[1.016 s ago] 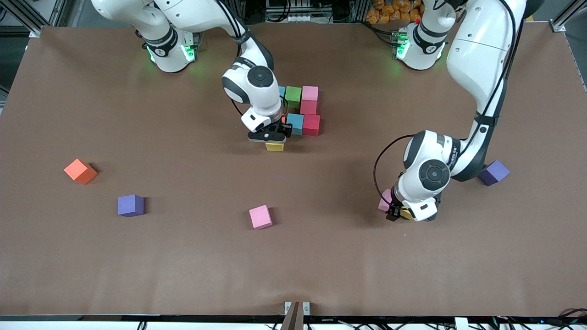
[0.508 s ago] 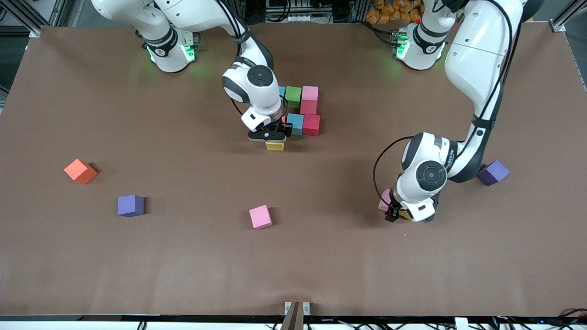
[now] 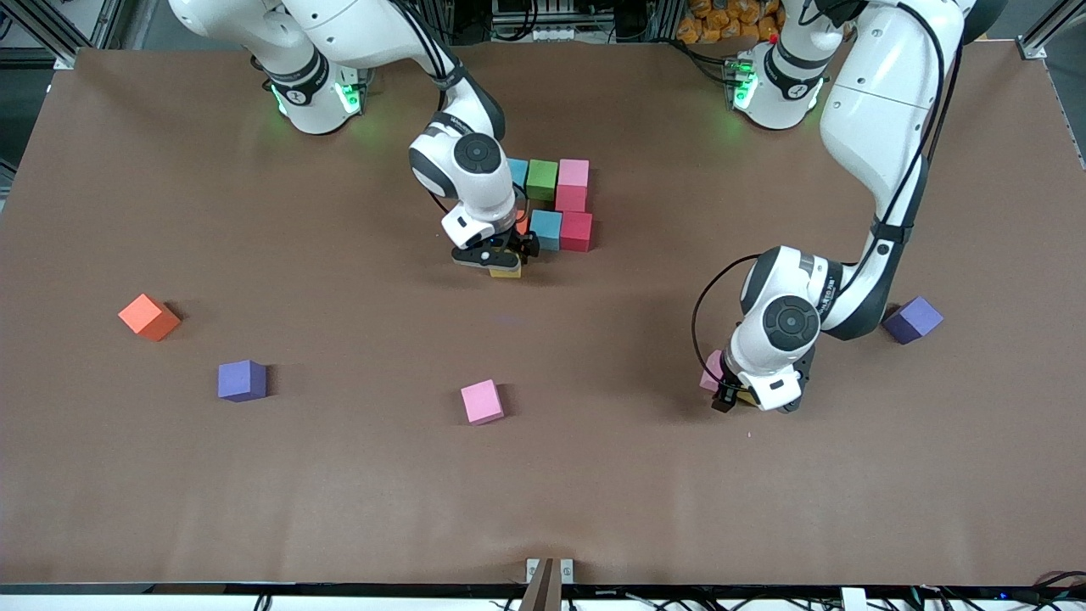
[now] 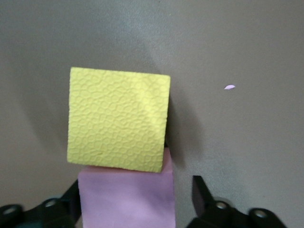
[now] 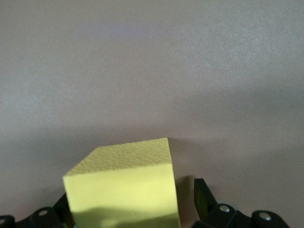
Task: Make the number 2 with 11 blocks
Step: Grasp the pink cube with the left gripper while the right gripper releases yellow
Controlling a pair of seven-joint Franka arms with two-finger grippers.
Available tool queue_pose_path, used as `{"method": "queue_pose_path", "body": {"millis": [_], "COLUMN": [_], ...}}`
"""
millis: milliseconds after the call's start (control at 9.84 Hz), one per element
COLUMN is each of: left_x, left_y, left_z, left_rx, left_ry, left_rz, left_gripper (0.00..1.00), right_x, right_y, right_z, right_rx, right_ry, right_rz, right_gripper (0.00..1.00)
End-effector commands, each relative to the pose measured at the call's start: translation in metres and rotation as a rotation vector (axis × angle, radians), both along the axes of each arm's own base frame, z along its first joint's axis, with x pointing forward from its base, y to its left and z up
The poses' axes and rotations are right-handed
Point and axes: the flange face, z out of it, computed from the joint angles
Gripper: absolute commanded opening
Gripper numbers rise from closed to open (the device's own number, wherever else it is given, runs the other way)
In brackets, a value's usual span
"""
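A cluster of blocks stands mid-table: light blue (image 3: 517,172), green (image 3: 542,179), pink (image 3: 573,172), red (image 3: 571,198), light blue (image 3: 546,229) and red (image 3: 577,231). A yellow block (image 3: 506,271) (image 5: 123,190) rests on the table at the cluster's near edge. My right gripper (image 3: 496,256) (image 5: 133,199) is open around it, with a gap beside one finger. My left gripper (image 3: 734,395) (image 4: 137,194) is low over the table toward the left arm's end, open astride a pink block (image 3: 711,371) (image 4: 126,197) that touches a second yellow block (image 4: 118,118).
Loose on the table lie an orange block (image 3: 148,316), a purple cube (image 3: 242,379) and a pink block (image 3: 482,401). Another purple cube (image 3: 913,319) sits beside the left arm's elbow. A tiny pink speck (image 4: 229,87) lies near the left gripper.
My right gripper has opened and let go of the yellow block, shifting slightly toward its base. The left gripper's fingers have narrowed around the pink block.
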Motion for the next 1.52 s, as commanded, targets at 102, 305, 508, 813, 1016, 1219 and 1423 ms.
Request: {"method": "queue_pose_path", "body": {"millis": [102,305,508,813,1016,1219,1423], "left_x": [0.002,0.002,0.0,-0.005,-0.009,-0.015,-0.032], "left_y": [-0.001,-0.003,-0.008,-0.026,-0.039,-0.057,-0.091], "left_z": [0.004,0.01,0.017,0.033,0.033,0.035,0.032], "left_rx": [0.034,0.024,0.024,0.024,0.017,0.017,0.014], "left_ry": [-0.033,-0.032,-0.029,-0.017,-0.013,-0.014,0.003], "left_rz": [-0.082,-0.123,-0.252,-0.461,-0.554,-0.653,-0.798], "left_gripper": [0.1,0.0,0.0,0.0,0.0,0.0,0.0], "right_x": [0.009,0.013,0.014,0.036,0.053,0.078,0.118], "right_y": [0.005,0.007,0.007,-0.015,-0.034,-0.044,-0.055], "right_z": [0.018,0.024,0.025,0.042,0.059,0.077,0.099], "right_rx": [0.029,0.045,0.051,0.036,0.024,0.038,0.059], "right_ry": [0.032,0.038,0.042,0.035,0.036,0.02,-0.025], "right_rz": [-0.079,-0.105,-0.112,0.003,0.077,0.046,0.063], "right_gripper": [1.0,1.0,1.0,1.0,1.0,1.0,1.0]}}
